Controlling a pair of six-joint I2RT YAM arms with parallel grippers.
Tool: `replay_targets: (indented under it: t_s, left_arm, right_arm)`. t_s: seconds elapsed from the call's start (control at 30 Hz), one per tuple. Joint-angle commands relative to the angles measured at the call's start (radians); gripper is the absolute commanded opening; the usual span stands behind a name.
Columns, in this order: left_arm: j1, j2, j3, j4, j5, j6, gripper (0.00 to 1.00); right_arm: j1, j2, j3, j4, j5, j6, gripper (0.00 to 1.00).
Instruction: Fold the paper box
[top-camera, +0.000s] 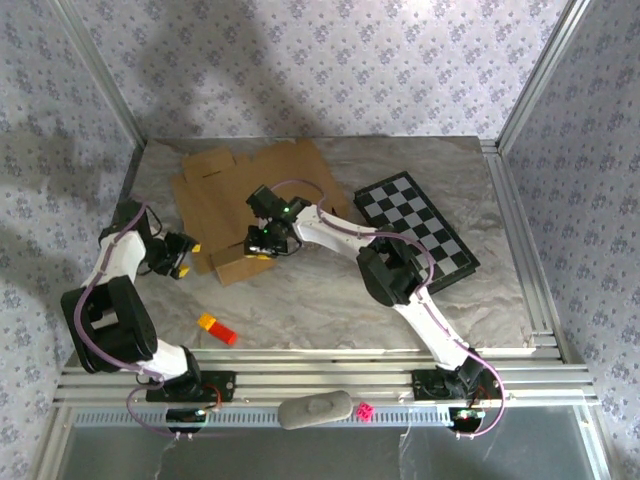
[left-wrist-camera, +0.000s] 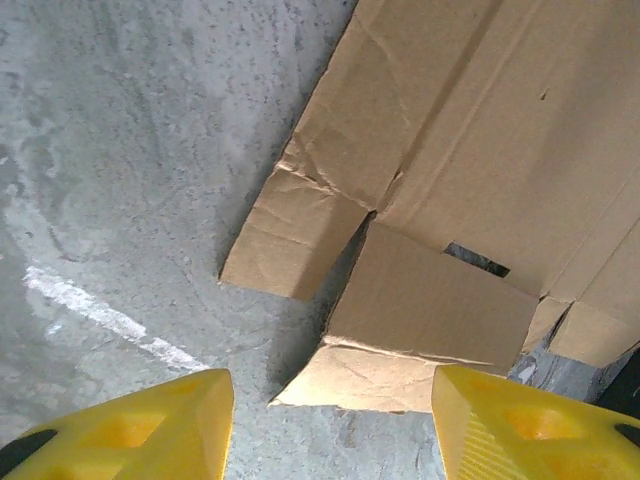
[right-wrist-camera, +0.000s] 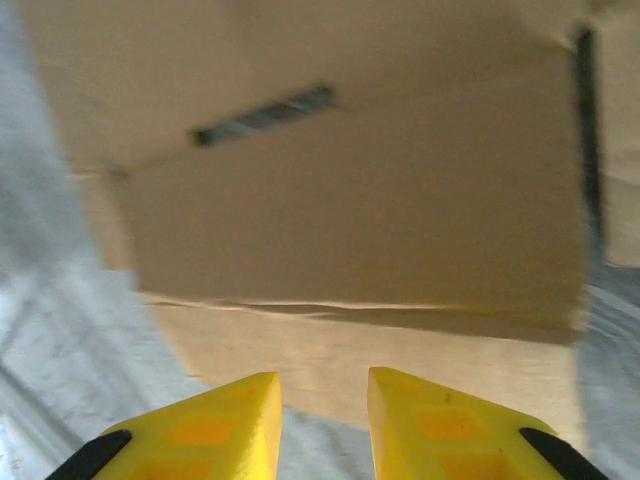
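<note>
The paper box (top-camera: 255, 195) is a plain brown die-cut cardboard sheet lying mostly flat at the back left of the table. Its near flaps (left-wrist-camera: 425, 310) are creased and partly raised. My left gripper (top-camera: 185, 255) hovers over bare table just left of the sheet's near-left corner. It is partly open (left-wrist-camera: 330, 435), and a bent tab (left-wrist-camera: 385, 380) lies just ahead between the yellow fingers. My right gripper (top-camera: 262, 245) is low over the sheet's near edge. Its fingers stand a narrow gap apart (right-wrist-camera: 325, 430) with nothing between them, right in front of a raised flap (right-wrist-camera: 350, 240).
A black-and-white checkered board (top-camera: 415, 230) lies to the right of the sheet, under the right arm. A small red and orange block (top-camera: 216, 328) sits near the front left. A grey oblong object (top-camera: 315, 410) and a pink piece (top-camera: 365, 411) rest on the front rail.
</note>
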Motion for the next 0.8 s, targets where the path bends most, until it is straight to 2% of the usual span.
replay_targets:
  t_s: [0.0, 0.2, 0.37, 0.43, 0.57, 0.7, 0.77]
  left_arm:
    - [0.021, 0.006, 0.064, -0.069, -0.033, 0.056, 0.58]
    - [0.063, 0.032, 0.093, -0.04, -0.02, 0.067, 0.6]
    - [0.062, 0.107, 0.13, 0.029, 0.028, 0.036, 0.6]
    - [0.062, 0.133, 0.134, 0.111, 0.07, 0.008, 0.6]
    - [0.043, 0.215, 0.163, 0.202, 0.129, -0.038, 0.54]
    - [-0.013, 0.309, 0.221, 0.214, 0.131, -0.039, 0.46]
    - [-0.037, 0.353, 0.253, 0.182, 0.095, -0.032, 0.44]
  right_arm:
    - [-0.032, 0.019, 0.0, -0.174, 0.048, -0.049, 0.29]
    - [-0.075, -0.066, -0.139, -0.26, 0.103, -0.235, 0.27]
    - [-0.106, -0.145, -0.256, -0.237, 0.071, -0.326, 0.27]
    - [-0.11, -0.15, -0.259, -0.236, 0.043, -0.342, 0.28]
    - [-0.12, -0.141, -0.25, -0.236, 0.022, -0.351, 0.28]
    - [-0.138, -0.132, -0.245, -0.241, 0.013, -0.34, 0.28]
    - [-0.146, -0.133, -0.246, -0.241, 0.006, -0.339, 0.28]
